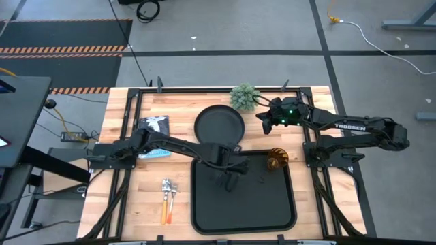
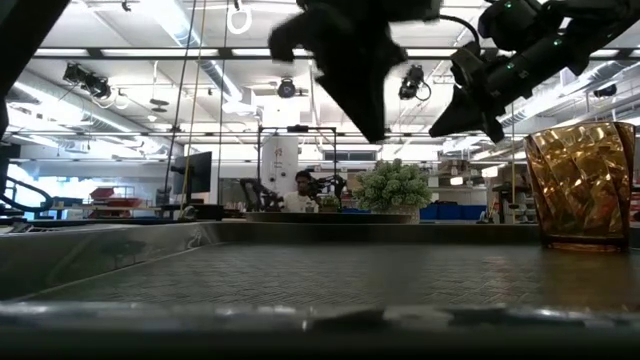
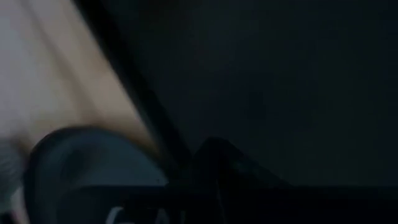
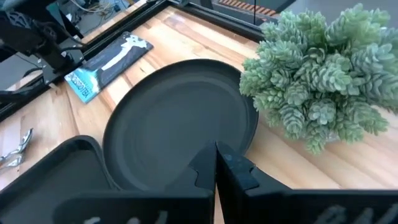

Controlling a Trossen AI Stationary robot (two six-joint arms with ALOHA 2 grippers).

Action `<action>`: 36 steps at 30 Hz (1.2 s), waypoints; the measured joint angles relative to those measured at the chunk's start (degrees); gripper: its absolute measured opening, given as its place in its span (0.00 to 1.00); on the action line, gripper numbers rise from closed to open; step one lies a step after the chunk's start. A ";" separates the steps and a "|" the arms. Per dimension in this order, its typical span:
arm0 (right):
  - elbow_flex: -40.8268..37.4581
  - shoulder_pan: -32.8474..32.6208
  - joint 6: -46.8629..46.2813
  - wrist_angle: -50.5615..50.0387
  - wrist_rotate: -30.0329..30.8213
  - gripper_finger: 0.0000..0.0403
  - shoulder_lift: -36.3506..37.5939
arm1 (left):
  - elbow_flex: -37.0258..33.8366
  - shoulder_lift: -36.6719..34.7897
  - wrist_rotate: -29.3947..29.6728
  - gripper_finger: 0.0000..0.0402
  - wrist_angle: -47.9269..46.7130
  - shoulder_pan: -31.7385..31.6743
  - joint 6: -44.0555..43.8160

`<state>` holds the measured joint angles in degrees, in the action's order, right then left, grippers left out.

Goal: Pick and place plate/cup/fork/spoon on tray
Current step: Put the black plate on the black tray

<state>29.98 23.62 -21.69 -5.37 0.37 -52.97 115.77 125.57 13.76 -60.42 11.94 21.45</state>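
Observation:
The round black plate (image 1: 218, 124) lies flat on the wooden table just beyond the black tray's (image 1: 204, 211) far edge; it also shows in the right wrist view (image 4: 174, 118). The amber cup (image 1: 276, 159) stands upright in the tray's far right corner, and shows in the low view (image 2: 582, 185). The orange-handled fork and spoon (image 1: 167, 199) lie on the table left of the tray. My left gripper (image 1: 231, 180) hangs shut over the tray's middle, clear of it (image 2: 377, 130). My right gripper (image 4: 215, 163) is shut and hovers over the table just right of the plate.
A small green potted plant (image 1: 244, 96) stands at the far edge just right of the plate, close to my right gripper. A blue-and-black packet (image 1: 153, 135) lies left of the plate under my left arm. Dark frame rails run along the table's sides.

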 joint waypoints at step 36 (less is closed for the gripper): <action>0.02 -0.36 0.65 6.57 -1.67 0.03 -1.55 | -42.37 -36.17 -1.80 0.02 28.43 -2.55 -11.89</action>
<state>30.00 23.26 -21.04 1.20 -1.30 -54.53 73.39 89.40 11.96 -31.99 9.39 9.57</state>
